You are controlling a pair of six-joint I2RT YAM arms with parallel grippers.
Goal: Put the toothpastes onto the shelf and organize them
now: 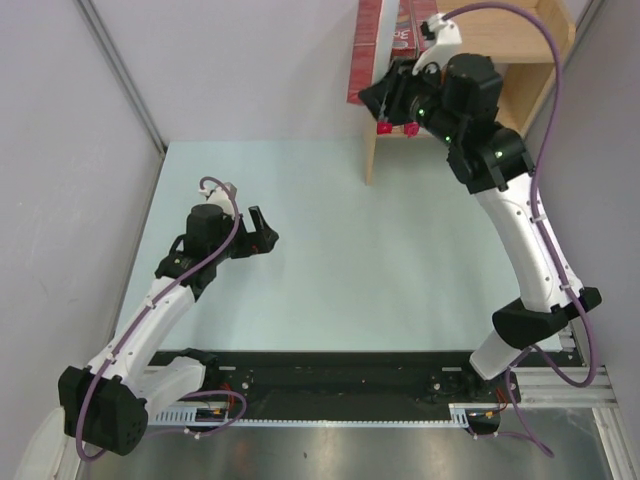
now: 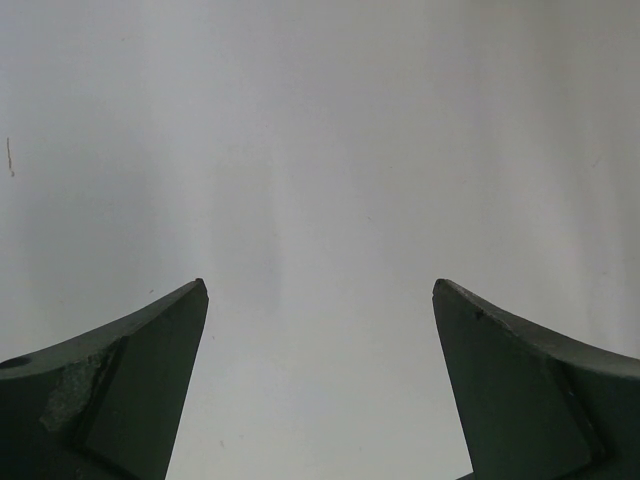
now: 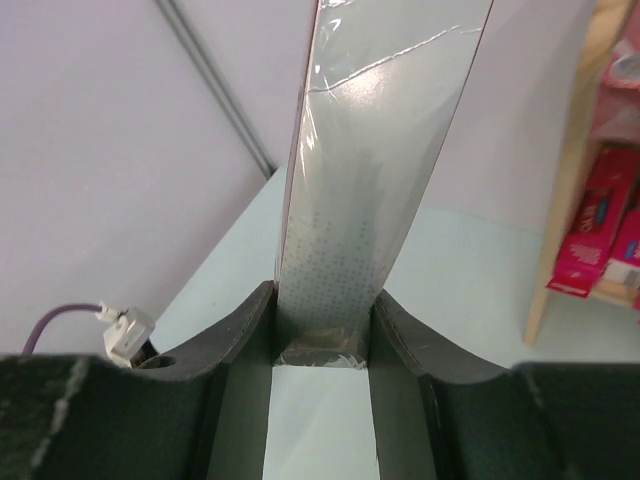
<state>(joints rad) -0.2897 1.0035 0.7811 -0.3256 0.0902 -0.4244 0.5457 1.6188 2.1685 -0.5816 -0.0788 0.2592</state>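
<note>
Top external view, nearest first: the left hand point(image 1: 262, 228) is noted over the bench point(image 1: 330, 280), well apart from the shelf point(image 1: 545, 95). In the left wrist view its fingers are seen spread wide with nothing between them, so it is released and empty.

Farther out, the right hand point(image 1: 385, 95) is extended to the far right corner, just beside the shelf. In the right wrist view it is clenched on one toothpaste carton point(image 3: 380, 150), which is gripped at its near end across the narrow width. A silver-grey face is turned to the camera and a red edge shows at its left. The long axis is directed straight out from the hand.

The side panel point(image 3: 565, 200) is seen to the right of the carton, with pink-red cartons point(image 3: 600, 220) stood on a board beyond it.

Judgement: the placing step is in hand, and the right arm is by far the nearer. The carton must be carried rightward past the panel into the bay. The projecting free end could strike the panel.
</note>
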